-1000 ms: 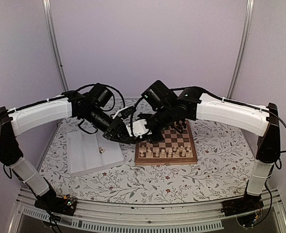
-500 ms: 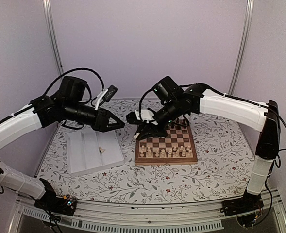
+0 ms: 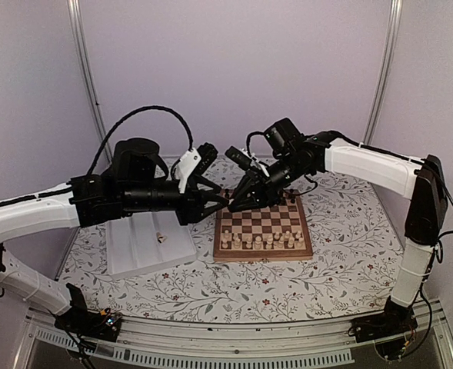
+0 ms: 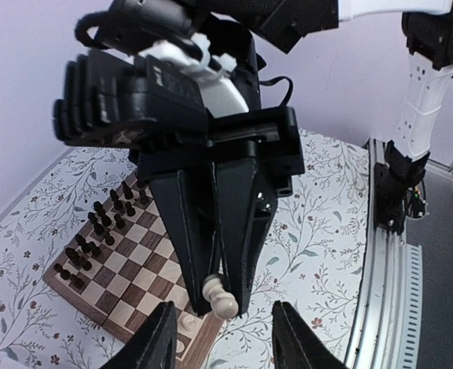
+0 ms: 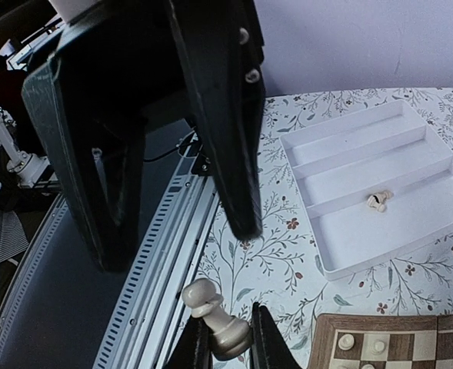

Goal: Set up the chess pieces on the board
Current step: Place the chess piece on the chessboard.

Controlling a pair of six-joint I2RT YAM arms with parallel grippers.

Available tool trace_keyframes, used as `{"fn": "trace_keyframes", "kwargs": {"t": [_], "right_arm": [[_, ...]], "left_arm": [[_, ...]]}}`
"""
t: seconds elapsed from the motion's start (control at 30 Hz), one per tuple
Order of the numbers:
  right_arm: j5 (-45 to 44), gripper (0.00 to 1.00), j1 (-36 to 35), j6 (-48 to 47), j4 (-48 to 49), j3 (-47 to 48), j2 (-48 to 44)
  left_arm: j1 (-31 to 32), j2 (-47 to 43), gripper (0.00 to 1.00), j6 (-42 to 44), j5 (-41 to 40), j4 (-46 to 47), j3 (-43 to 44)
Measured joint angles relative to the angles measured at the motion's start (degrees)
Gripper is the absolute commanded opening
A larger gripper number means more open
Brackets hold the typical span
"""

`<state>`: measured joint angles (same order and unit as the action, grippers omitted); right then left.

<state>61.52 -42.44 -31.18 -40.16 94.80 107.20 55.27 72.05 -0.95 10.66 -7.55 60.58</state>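
I see one board, one white tray, two arms. One cream chessman in the tray, one held chessman between the right arm's jaws.

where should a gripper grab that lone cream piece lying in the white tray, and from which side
Grip the cream piece across its narrow middle, coming straight down from above. It lies on its side on the tray's flat floor, beside a divider wall, so a sideways approach would probably hit the walls.

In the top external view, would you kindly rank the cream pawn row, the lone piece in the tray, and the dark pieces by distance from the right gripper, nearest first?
From the right gripper:
1. Dark pieces, far edge of the board, to its right.
2. Cream pawn row, near edge of the board.
3. Lone piece, in the white tray, far left.
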Motion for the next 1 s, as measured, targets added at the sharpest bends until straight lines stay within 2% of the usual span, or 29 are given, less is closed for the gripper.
{"fn": "trace_keyframes", "kwargs": {"t": [0.37,0.7,1.0], "right_arm": [[3.91,0.09,-0.35,1.88,0.81,-0.37,-0.11],[4.94,0.09,-0.31,1.99,0.83,-0.37,-0.11],[5.01,0.09,-0.31,2.12,0.94,-0.37,-0.11]], "left_arm": [[1.18,3.17,0.33,4.52,-2.21,-0.13,2.05],[1.25,4.74,0.33,5.01,-0.61,-1.31,3.45],[1.27,5.31,0.15,4.66,0.37,-3.52,3.56]]}}
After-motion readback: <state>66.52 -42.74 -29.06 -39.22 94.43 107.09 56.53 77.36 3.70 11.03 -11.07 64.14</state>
